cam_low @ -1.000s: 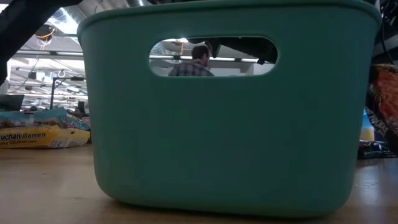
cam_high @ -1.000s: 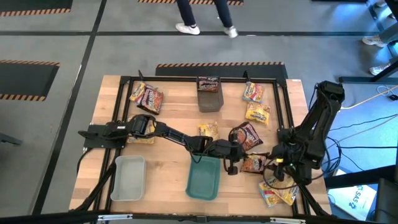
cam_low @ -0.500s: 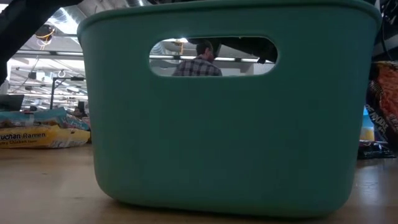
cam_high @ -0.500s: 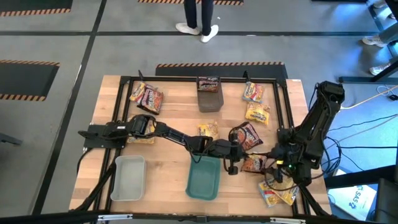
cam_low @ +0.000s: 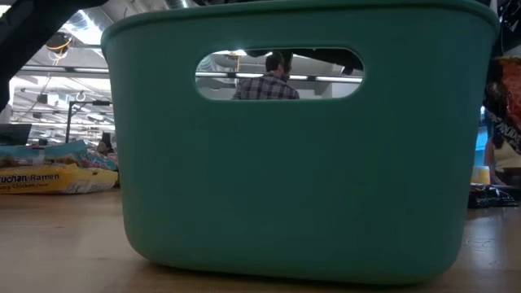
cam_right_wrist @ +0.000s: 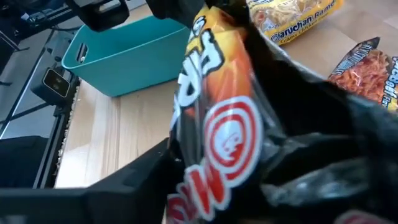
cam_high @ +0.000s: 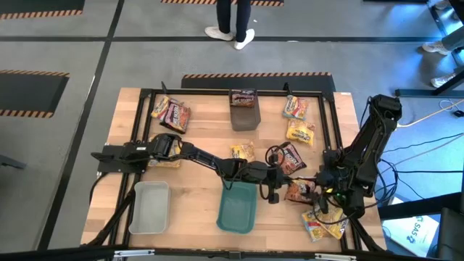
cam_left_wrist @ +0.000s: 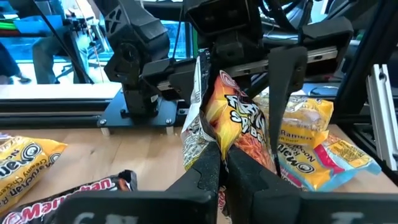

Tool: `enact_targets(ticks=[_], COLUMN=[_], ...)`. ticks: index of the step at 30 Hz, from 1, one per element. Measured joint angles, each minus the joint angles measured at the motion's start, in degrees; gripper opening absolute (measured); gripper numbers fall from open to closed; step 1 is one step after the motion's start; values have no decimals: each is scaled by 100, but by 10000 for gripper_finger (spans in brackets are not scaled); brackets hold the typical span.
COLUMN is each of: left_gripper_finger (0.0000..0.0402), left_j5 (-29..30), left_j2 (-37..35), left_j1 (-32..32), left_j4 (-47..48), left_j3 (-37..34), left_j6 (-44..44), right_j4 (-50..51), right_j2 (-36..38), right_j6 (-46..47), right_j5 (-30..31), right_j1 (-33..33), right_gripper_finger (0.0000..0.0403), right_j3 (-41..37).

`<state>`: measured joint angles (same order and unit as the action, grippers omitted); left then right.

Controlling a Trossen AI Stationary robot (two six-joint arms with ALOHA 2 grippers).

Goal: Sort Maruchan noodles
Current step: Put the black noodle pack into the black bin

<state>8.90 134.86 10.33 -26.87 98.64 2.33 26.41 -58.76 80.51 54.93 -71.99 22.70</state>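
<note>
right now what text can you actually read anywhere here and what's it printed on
"uchan Ramen" on the yellow packet lying on the table, low view, first letters cut off.
"anuchan Rame" on the yellow packet beyond the teal bin.
"Ramen" on the yellow packet behind the orange packet.
The orange packet's big lettering is crumpled, unreadable.

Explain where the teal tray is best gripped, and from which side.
Probably the teal tray's short wall at the handle slot, coming from straight above. The tray stands upright and open-topped, so one finger could slip inside the rim and the other stay outside.
</note>
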Motion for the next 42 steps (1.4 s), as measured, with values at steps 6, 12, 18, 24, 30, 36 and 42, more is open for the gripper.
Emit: enact_targets(ticks=[6, 12, 18, 24, 30, 36, 42], left_gripper_finger=[12, 32, 78, 114, 116, 114, 113], left_j5=[1, 321, 299, 329, 446, 514, 383], left_j2=[-4, -40, -460, -1097, -1761, -2575, -3471], left_j1=[0, 26, 17, 44, 222, 310, 286], left_j4=[-79, 115, 1483, 3716, 5384, 4870, 3305], left_j3=[1, 5, 12, 14, -102, -1194, -2842], left_j6=[-152, 184, 160, 70, 27, 85, 327], right_j4=[2, 71, 42, 78, 110, 291, 321], right_j2=[0, 0, 0, 0, 3, 33, -40], right_j6=[-1, -6, -137, -891, -2204, -3659, -4726], right_j5=[59, 89, 97, 18, -623, -1584, -2545], right_j1=[0, 4, 2, 248, 1132, 2344, 3402], right_gripper_finger=[128, 82, 85, 61, 61, 59, 62], right_j3=[0, 0, 11, 300, 745, 1310, 1796])
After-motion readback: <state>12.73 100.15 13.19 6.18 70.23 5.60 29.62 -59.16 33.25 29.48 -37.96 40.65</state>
